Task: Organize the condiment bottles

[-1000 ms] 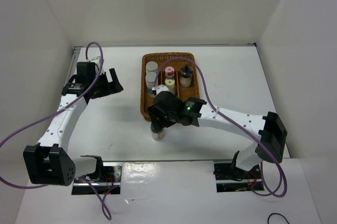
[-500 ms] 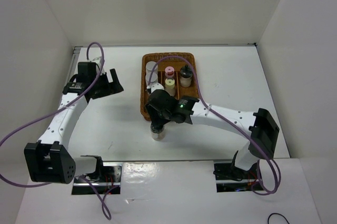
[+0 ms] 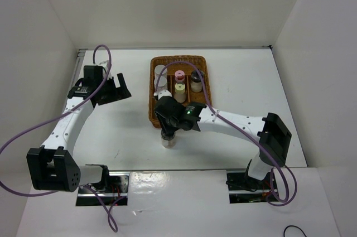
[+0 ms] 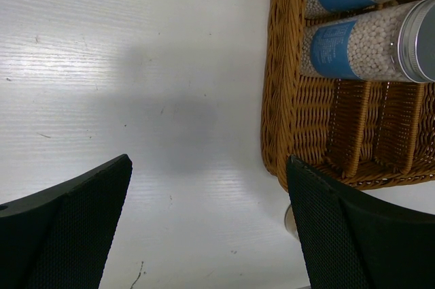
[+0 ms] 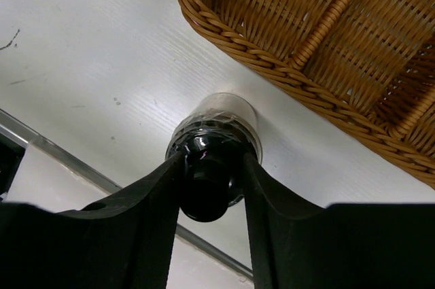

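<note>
A clear black-capped bottle (image 3: 168, 141) stands upright on the white table just in front of the wicker tray (image 3: 152, 115). My right gripper (image 3: 169, 131) is over it, and in the right wrist view both fingers stand at the sides of its black cap (image 5: 204, 194), but the right gripper (image 5: 212, 163) is not yet shut on it. Inside the tray are two white bottles with blue bands (image 4: 360, 44), a pink-capped bottle (image 3: 179, 75), a yellow-capped bottle (image 3: 179, 88) and another black-capped bottle (image 3: 196, 78). My left gripper (image 3: 120, 89) hangs open and empty left of the tray (image 4: 279, 98).
The tray's near rim (image 5: 231, 41) lies close behind the front bottle. A metal rail (image 5: 61, 160) runs along the table's front edge just below it. White walls enclose the table on three sides.
My right gripper's fingers have closed in on the black cap of the bottle in front of the tray, and the arm shifted slightly left. The left arm has not moved.
</note>
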